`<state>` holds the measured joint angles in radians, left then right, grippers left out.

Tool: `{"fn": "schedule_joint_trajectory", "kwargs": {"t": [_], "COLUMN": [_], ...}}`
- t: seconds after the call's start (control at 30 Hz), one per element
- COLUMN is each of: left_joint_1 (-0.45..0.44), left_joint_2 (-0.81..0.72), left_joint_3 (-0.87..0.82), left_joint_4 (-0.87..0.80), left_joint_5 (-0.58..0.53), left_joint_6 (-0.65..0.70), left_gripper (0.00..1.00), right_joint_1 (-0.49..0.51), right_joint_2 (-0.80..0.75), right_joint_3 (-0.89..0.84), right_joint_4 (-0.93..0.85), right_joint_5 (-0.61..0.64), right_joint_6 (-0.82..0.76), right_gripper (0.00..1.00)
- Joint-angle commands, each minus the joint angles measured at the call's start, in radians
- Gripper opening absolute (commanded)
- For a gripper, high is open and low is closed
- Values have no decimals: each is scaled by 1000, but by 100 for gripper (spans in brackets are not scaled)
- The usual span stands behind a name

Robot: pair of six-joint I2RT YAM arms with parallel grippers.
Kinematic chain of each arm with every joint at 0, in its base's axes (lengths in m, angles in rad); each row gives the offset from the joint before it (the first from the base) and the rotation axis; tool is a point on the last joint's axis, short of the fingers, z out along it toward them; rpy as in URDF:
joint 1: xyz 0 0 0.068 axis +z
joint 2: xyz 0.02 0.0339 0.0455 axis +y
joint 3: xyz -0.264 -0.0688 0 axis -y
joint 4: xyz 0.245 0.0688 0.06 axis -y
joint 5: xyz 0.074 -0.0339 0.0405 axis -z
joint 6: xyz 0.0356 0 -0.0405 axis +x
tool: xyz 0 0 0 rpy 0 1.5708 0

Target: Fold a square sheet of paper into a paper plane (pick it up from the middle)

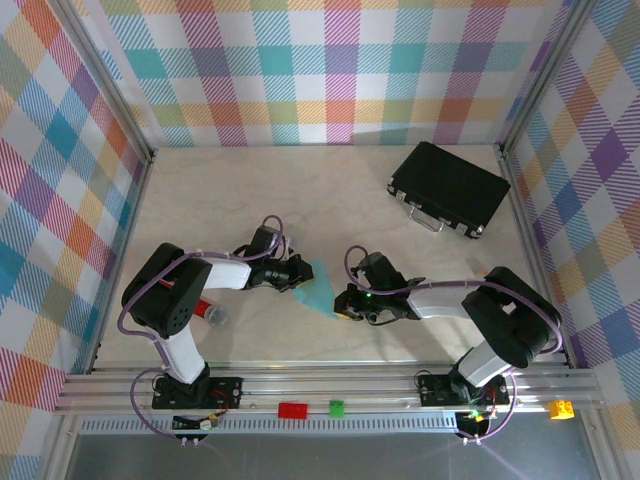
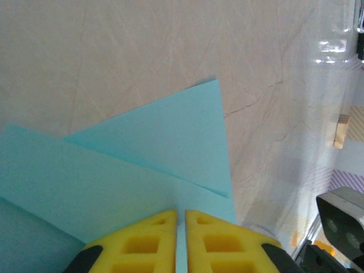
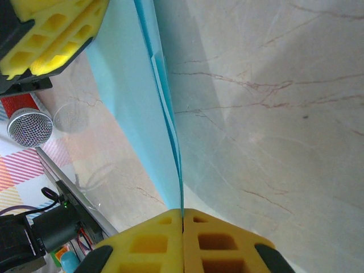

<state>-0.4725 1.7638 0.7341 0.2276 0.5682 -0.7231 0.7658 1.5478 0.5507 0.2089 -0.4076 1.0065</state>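
Paper (image 2: 148,142) sits pinched in closed left claw (image 2: 181,215) and right claw (image 3: 182,214).

Pastel plaid-patterned walls (image 1: 340,70) in pink, teal, yellow and purple close in three sides. The pale cream marble-patterned tabletop (image 1: 250,190) lies evenly lit, with faint brown veins. A grooved silver aluminium rail (image 1: 330,385) runs along its near edge.

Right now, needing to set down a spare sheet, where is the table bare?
Bare: far-left table, bordered by back wall, black case and left claw. Crowded: centre, where left claw and right claw pinch the paper.
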Motion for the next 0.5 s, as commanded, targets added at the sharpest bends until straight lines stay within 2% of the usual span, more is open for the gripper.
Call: {"fn": "schedule_joint_trajectory", "kwargs": {"t": [0.0, 0.13, 0.33, 0.47], "left_joint_1": [6, 8, 17, 34], "left_joint_2": [-46, -108, -227, -305], "left_joint_3": [-15, -29, -66, -105], "left_joint_4": [11, 13, -6, -13], "left_joint_5": [19, -1, -71, -129], "left_joint_6": [-22, -27, -18, -11], "left_gripper": [18, 23, 26, 26], "right_joint_1": [3, 3, 3, 26], "right_joint_2": [-34, -72, -186, -300], "right_joint_3": [-12, -7, 26, 59], "right_joint_4": [-26, -91, -273, -399], "right_joint_5": [11, 45, 178, 350], "right_joint_6": [-33, -78, -201, -289], "right_gripper": [6, 5, 5, 3]}}
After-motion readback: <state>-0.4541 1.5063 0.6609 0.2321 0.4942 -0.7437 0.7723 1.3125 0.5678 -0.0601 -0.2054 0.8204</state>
